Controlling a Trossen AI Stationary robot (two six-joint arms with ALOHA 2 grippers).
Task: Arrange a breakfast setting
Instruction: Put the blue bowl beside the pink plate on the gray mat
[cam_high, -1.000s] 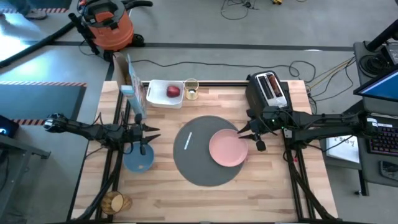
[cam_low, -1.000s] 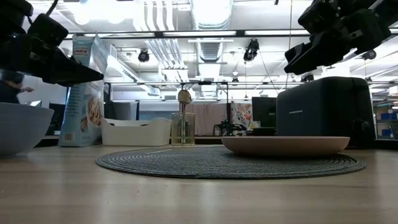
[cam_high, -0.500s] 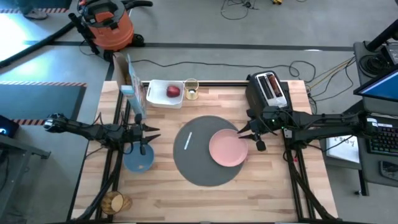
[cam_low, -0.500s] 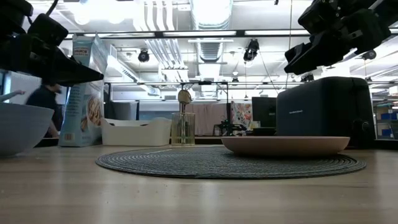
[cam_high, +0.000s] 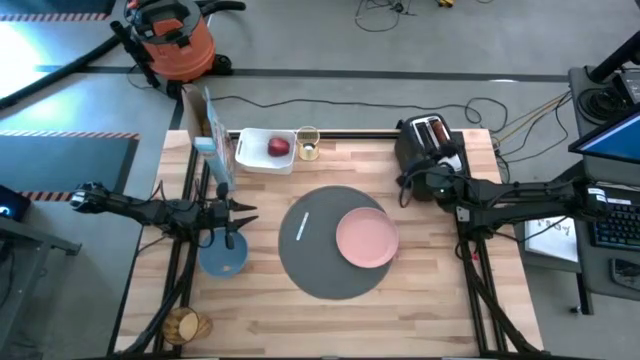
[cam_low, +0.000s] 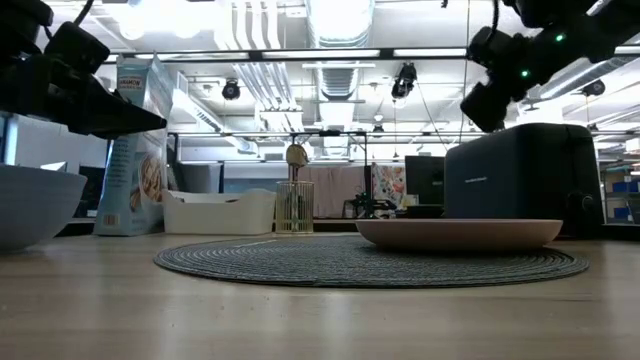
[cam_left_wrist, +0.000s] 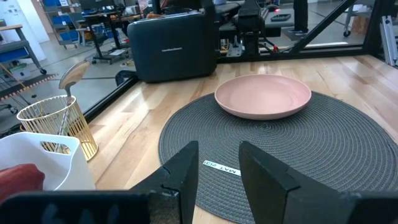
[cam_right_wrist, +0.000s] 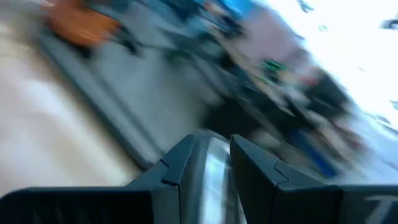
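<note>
Wooden tabletop (cam_high: 300, 320) fills the middle of a big workshop, and both dark arms reach in over it from the sides.

Left pincer (cam_left_wrist: 217, 149) hangs above the tabletop. Its two fingers (cam_left_wrist: 186, 168) are a little apart and hold nothing, so it is released. Just under and beside it sits the blue bowl (cam_high: 215, 262), which it does not touch. Straight ahead of this pincer lies the round dark grey mat (cam_high: 320, 262), with a small white strip (cam_left_wrist: 221, 168) on the side near the pincer. Farther ahead, on the far part of the mat, rests the pink plate (cam_left_wrist: 262, 95). Off to one side of the pincer stands a gold wire cup (cam_left_wrist: 56, 124), with the white tray (cam_high: 262, 155) near it and the red apple (cam_high: 278, 147) inside the tray. A tall cereal box (cam_high: 215, 150) stands close by too.

Right pincer (cam_right_wrist: 212, 142) is up in the air just beside the black toaster (cam_high: 432, 145). Its view is blurry, but its fingers (cam_right_wrist: 177, 165) show a small gap and grip nothing. From this pincer the pink plate is near, down on the mat, and the blue bowl is far across the tabletop.
</note>
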